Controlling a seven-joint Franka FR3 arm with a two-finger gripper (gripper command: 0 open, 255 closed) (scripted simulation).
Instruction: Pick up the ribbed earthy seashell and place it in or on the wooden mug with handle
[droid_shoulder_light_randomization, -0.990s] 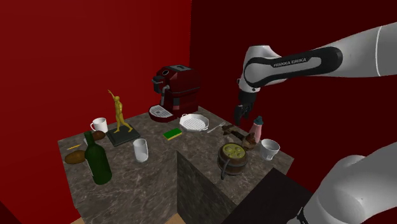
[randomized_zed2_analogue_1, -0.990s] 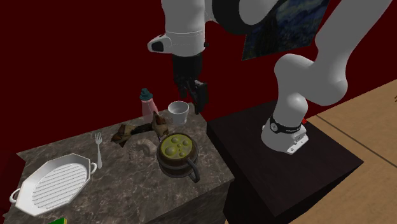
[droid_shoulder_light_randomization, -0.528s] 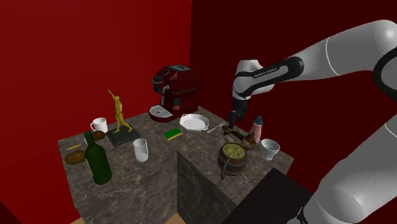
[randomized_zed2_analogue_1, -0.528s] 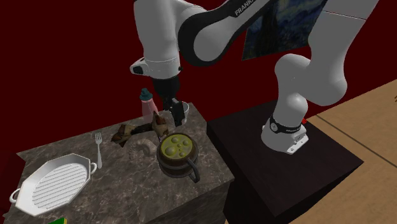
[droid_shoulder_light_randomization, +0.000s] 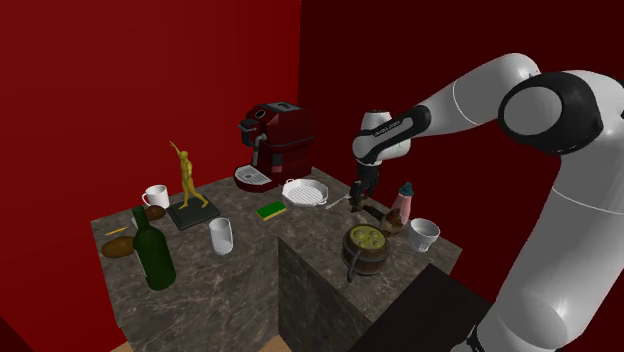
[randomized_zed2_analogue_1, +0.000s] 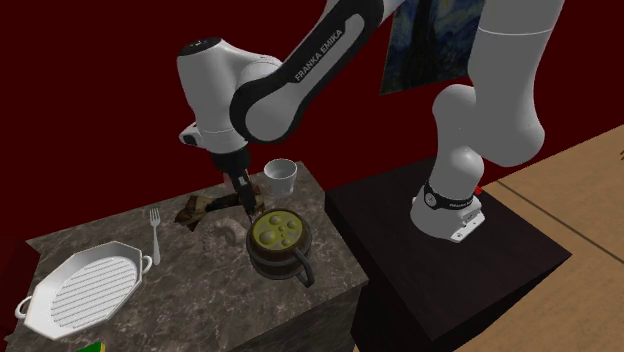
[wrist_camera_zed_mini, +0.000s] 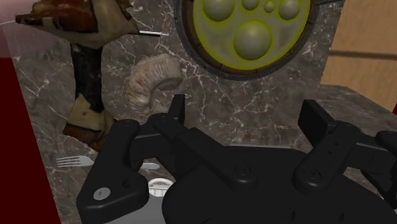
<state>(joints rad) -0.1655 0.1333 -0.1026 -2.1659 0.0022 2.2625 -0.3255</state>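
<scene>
Marbled desk lies under our hand, spread wide and holding nothing. We count one seashell and one wooden mug at its three o'clock in the second exterior view.

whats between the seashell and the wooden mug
Nothing but bare stone. In the wrist view a narrow strip of marbled counter separates the ribbed seashell from the wooden mug.

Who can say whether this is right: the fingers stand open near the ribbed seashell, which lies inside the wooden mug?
One thing is wrong. The seashell lies on the marble counter beside the wooden mug, not inside it, as the wrist view shows. The fingers do stand open near it.
</scene>
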